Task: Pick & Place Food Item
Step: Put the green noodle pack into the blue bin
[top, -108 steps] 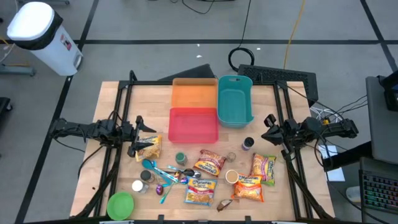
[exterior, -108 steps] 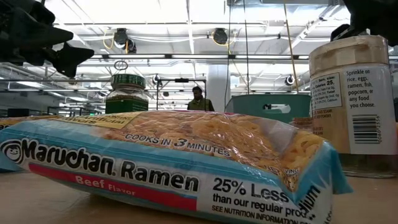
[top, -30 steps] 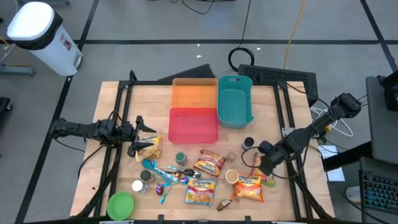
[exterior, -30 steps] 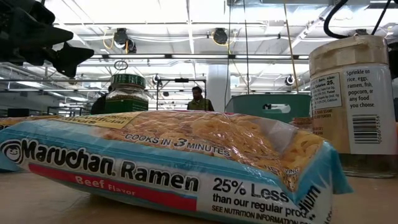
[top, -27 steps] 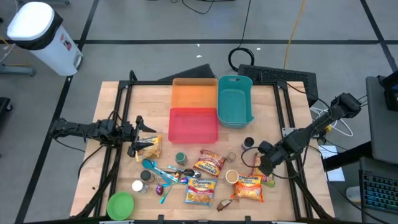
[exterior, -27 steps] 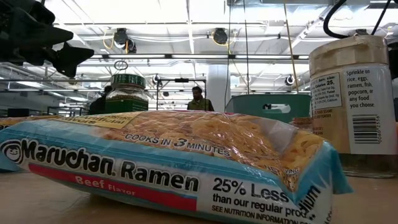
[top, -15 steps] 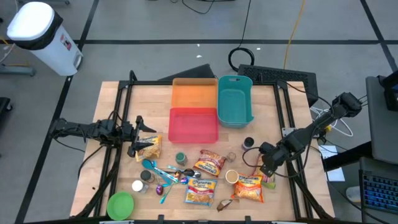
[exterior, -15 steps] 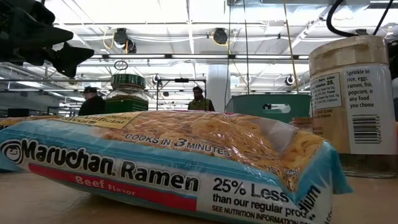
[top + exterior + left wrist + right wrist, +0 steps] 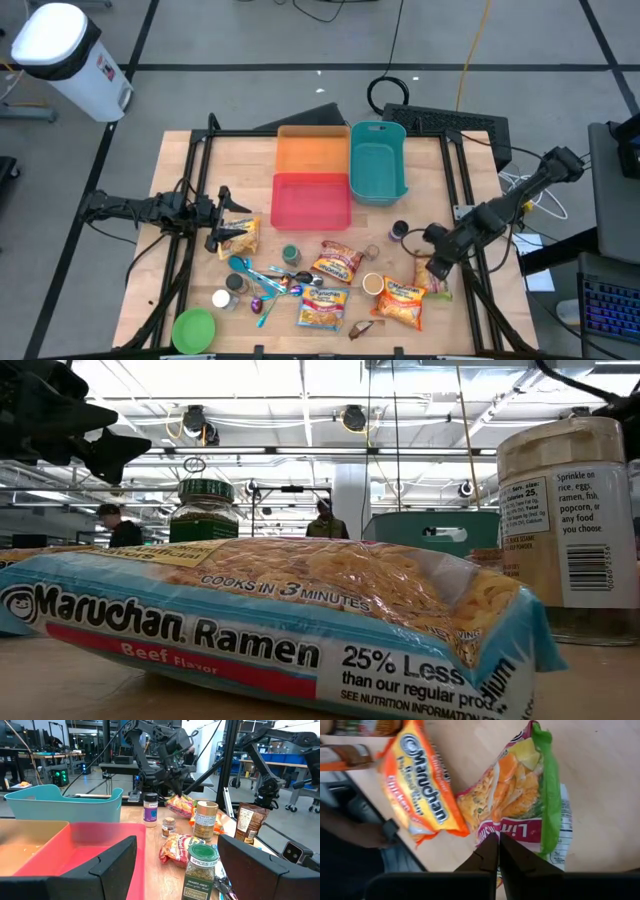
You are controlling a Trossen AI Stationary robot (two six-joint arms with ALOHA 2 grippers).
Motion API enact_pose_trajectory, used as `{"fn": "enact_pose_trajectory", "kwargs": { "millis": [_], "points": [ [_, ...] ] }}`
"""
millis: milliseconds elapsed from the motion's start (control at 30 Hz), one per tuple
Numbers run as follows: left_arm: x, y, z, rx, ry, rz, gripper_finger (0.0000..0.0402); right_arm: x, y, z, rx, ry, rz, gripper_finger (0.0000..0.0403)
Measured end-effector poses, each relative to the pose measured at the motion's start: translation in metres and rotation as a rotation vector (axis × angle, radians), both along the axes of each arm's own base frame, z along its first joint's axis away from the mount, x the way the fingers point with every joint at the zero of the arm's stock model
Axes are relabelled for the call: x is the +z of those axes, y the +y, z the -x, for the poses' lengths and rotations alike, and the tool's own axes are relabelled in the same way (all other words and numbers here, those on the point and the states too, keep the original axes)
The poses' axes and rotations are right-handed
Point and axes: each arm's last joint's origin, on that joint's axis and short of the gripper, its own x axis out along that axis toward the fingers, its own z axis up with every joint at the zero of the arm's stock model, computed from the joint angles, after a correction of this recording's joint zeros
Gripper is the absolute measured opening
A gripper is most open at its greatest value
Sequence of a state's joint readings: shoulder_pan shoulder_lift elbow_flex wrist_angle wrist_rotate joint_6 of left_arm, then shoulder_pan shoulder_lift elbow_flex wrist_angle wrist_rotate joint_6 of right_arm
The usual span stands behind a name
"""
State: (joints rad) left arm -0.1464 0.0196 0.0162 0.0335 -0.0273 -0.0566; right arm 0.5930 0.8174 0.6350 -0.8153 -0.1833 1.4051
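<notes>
High view: your left gripper (image 9: 222,217) waits at the table's left side, fingers spread wide and holding nothing, just beside a yellow ramen pack (image 9: 241,238). Mid-table sit the red bin (image 9: 311,200), orange bin (image 9: 312,151) and teal bin (image 9: 377,174), with ramen packs scattered nearer you. On the right, your right gripper (image 9: 431,268) is down on the lime-flavour ramen pack (image 9: 436,275), fingers pinched together on its edge; the right wrist view shows the fingertips (image 9: 506,855) meeting over that green-trimmed wrapper, the orange Maruchan pack (image 9: 422,790) touching it alongside.
</notes>
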Motion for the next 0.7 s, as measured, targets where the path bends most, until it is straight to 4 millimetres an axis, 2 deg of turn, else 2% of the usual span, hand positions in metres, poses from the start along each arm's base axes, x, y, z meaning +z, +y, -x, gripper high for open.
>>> {"fn": "enact_pose_trajectory", "kwargs": {
  "millis": [700],
  "points": [
    [0.0,0.0,0.0,0.0,0.0,0.0,0.0283,0.026,-0.016,0.019,0.076,-0.326,-0.029,0.0]
  ]
}}
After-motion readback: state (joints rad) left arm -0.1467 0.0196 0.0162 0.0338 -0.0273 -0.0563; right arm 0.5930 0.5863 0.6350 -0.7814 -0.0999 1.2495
